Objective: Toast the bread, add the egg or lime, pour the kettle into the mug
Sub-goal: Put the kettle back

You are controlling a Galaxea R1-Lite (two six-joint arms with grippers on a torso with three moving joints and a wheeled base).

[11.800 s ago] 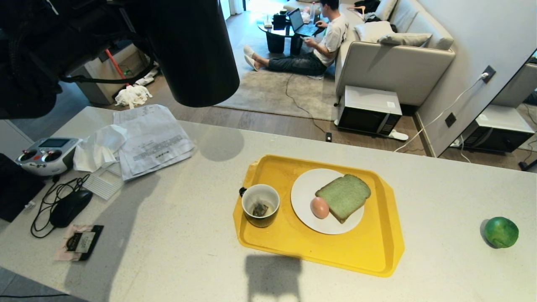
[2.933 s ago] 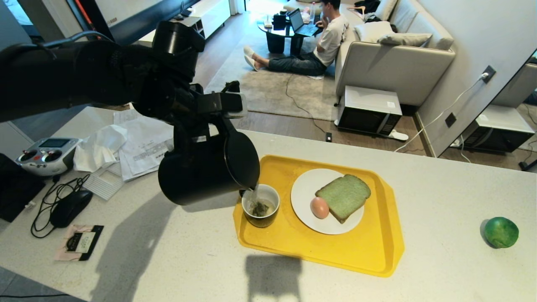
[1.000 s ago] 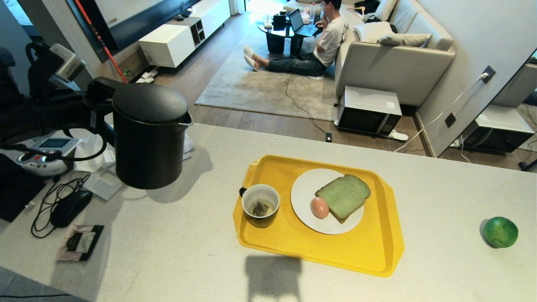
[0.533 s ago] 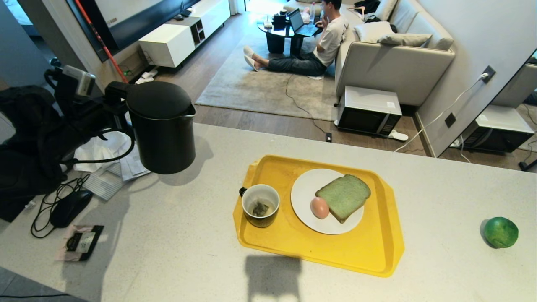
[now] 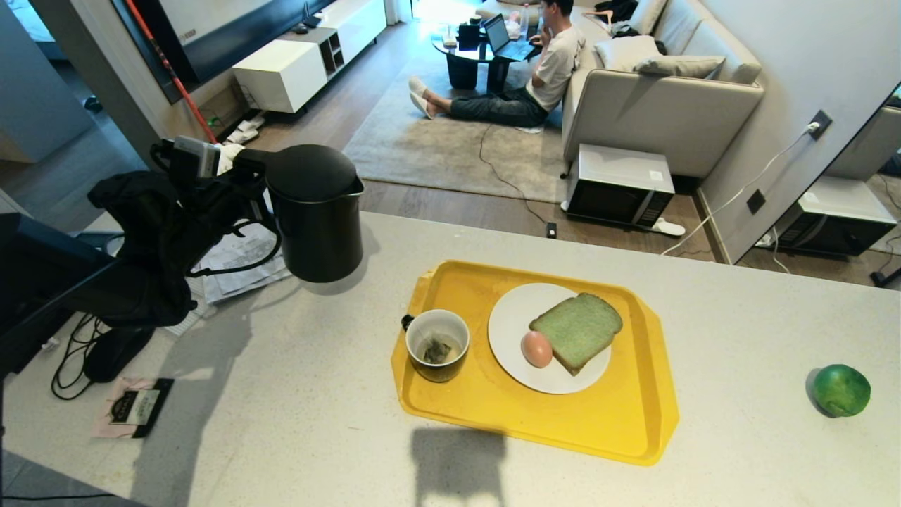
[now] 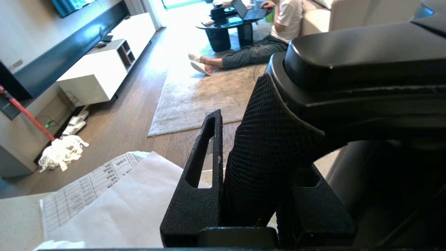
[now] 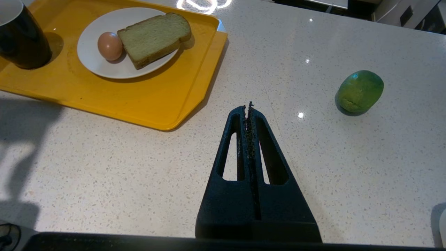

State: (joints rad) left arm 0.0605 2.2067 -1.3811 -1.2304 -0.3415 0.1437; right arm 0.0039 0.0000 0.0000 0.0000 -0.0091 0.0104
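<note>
Kettle (image 5: 317,218), judged heavy and rigid, is held upright left of the tray (image 5: 633,422) by its handle (image 6: 268,157), clamped in the left gripper (image 6: 244,195).

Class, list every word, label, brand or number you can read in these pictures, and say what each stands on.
None can be read.
Papers: printed table rows, too small to read.
Packet: a label, too blurred to read.
Kettle, mug, tray: no text visible.

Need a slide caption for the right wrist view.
Right gripper shut above the counter, between lime and yellow tray.
</note>
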